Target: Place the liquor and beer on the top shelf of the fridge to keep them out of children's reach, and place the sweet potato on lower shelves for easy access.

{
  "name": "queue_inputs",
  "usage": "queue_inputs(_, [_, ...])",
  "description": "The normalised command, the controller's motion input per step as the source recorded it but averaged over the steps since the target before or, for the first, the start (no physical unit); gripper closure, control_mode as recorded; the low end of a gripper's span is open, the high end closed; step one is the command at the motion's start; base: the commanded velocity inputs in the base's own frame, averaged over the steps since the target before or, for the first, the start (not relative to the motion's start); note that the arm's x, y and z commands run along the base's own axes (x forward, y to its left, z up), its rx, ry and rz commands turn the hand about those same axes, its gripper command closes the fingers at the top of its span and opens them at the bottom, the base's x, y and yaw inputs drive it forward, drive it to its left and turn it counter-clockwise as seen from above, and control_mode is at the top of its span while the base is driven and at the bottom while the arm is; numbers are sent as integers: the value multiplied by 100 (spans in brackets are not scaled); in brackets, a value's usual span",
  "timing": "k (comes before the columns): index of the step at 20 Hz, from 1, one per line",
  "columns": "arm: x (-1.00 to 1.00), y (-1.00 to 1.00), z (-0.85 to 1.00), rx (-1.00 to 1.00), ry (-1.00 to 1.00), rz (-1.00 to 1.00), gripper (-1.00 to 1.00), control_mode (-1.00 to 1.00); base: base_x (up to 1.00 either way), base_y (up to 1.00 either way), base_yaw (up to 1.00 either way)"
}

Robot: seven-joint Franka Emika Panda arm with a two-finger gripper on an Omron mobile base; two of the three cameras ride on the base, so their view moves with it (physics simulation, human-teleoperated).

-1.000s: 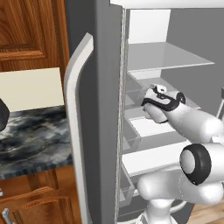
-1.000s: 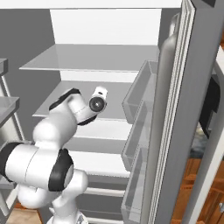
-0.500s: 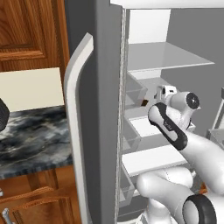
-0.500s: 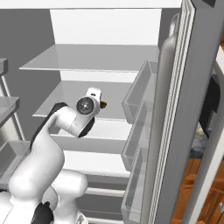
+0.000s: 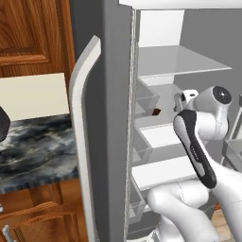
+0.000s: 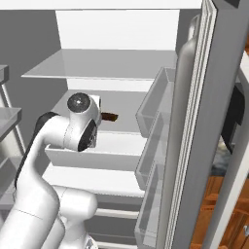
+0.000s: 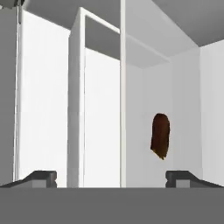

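Observation:
The sweet potato [image 5: 155, 112] [image 6: 109, 116], a small reddish-brown tuber, lies on a translucent grey lower shelf [image 6: 116, 127] inside the open fridge [image 5: 108, 56]. My gripper [image 7: 111, 177] [image 5: 178, 100] is open inside the fridge, just short of the tuber. The hand view is rolled, so the sweet potato [image 7: 160, 135] looks upright there, ahead of the right fingertip [image 7: 181, 177] and apart from it, with nothing between the fingers. The top shelf [image 5: 179, 61] [image 6: 107, 63] is a bare translucent panel above. The liquor and the beer are out of view.
The thick grey fridge door [image 5: 85, 142] stands open on the left, with a marble counter [image 5: 33, 146] and wooden cabinets [image 5: 28, 33] beyond it. Clear door bins [image 6: 155, 141] line the right side. My bent forearm [image 5: 196, 146] crosses the lower shelves.
The arm has swung and folded, its forearm now running up in front of the shelves. The sweet potato has come into sight on the shelf and has stayed put since.

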Motion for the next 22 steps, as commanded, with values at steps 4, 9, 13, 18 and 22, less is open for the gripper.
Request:
queue_inputs(4, [-96,21,0,-1,0,1,-100,-100,0,0,0])
queue_inputs(9, [-72,29,8,0,0,0,-100,-100,0,0,0])
queue_inputs(13, [-44,0,6,0,-1,0,-100,-100,0,0,0])
queue_inputs(18, [-29,0,23,0,-1,0,-100,-100,0,0,0])
queue_inputs(22, [-9,11,18,0,-6,-2,-100,-100,0,0,0])
